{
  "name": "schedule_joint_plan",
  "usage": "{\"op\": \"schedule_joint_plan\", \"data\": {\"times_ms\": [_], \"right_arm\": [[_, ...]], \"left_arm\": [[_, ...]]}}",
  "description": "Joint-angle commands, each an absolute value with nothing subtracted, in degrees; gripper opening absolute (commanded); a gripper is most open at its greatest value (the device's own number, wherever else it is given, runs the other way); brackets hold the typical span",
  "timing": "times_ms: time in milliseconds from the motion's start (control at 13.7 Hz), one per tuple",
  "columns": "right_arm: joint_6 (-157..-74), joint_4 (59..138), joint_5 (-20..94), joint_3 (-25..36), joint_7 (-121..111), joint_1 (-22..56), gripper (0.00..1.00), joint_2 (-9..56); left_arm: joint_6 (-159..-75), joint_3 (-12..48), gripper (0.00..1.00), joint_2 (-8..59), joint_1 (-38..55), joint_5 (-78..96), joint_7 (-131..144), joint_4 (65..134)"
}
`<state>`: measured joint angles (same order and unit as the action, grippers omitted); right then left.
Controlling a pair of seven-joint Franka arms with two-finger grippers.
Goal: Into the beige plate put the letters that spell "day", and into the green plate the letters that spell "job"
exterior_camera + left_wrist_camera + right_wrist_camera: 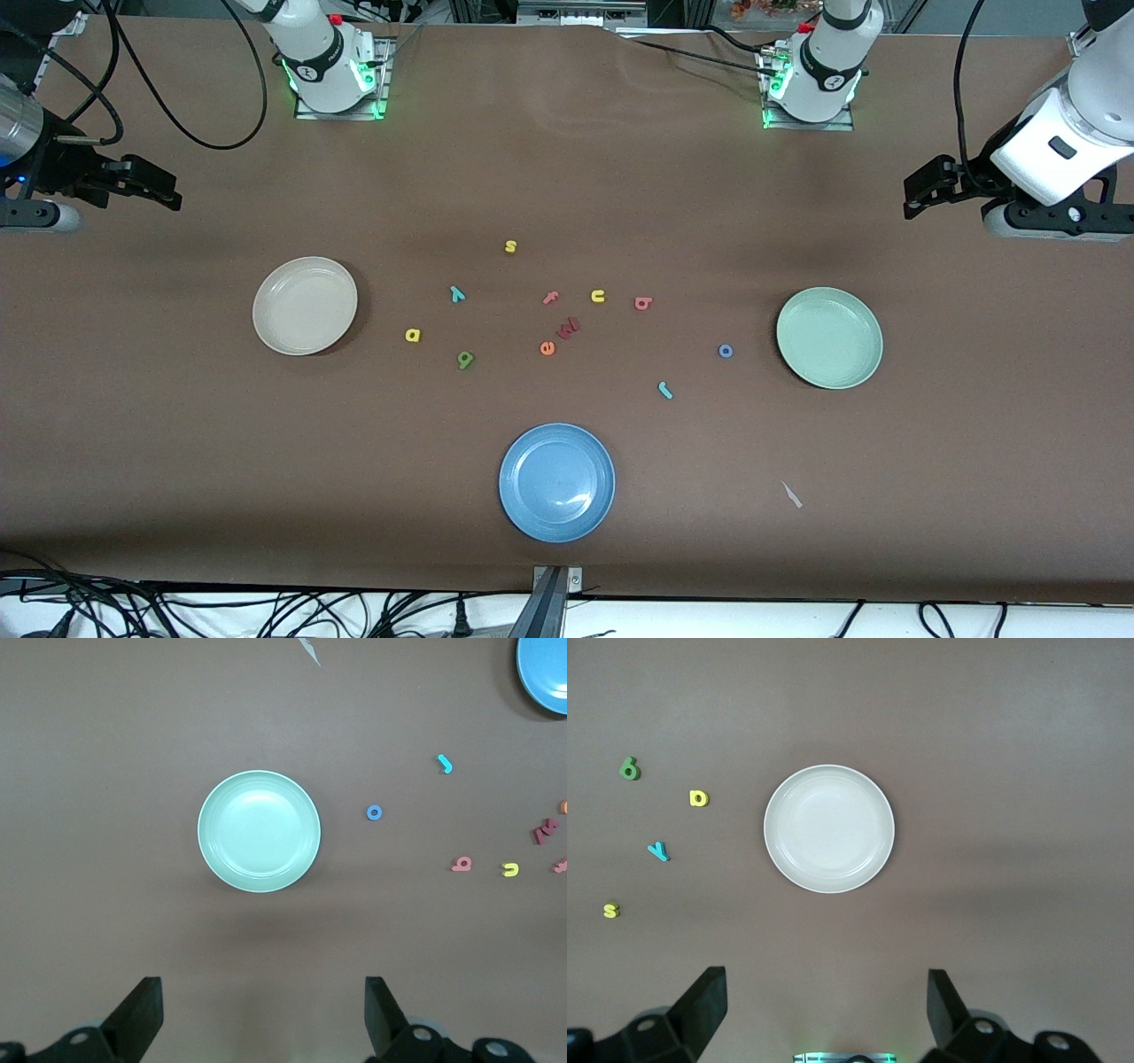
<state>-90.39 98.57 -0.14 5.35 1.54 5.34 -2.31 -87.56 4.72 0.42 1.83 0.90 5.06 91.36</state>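
Brown table (177, 425): letters scattered, plates bare; left claw (264, 1014), right claw (827, 1010) spread.

Left wrist view: blue plate (545, 673) cut by frame edge (only part of the rim shows); orange letter (563, 806) clipped, shape not legible.

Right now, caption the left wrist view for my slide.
Open left hand above the empty green plate, blue "o" and teal "j" lying beside it.
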Motion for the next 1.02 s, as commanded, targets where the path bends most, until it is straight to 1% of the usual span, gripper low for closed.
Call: {"op": "schedule_joint_plan", "data": {"times_ms": [0, 293, 951], "right_arm": [[-89.03, 97.29, 0.88, 5.62, 1.58, 5.36, 1.00, -1.85], [-89.12, 97.21, 0.88, 5.62, 1.41, 5.36, 1.00, -1.85], [-89.12, 97.21, 0.88, 5.71, 1.23, 5.36, 1.00, -1.85]], "left_arm": [[-87.36, 4.66, 1.00, -0.18, 2.11, -0.70, 0.91, 91.41], [-87.54, 4.57, 1.00, 0.88, 1.93, -1.23, 0.61, 91.05], [-87.54, 4.48, 1.00, 0.79, 1.32, -1.85, 0.26, 90.97]]}}
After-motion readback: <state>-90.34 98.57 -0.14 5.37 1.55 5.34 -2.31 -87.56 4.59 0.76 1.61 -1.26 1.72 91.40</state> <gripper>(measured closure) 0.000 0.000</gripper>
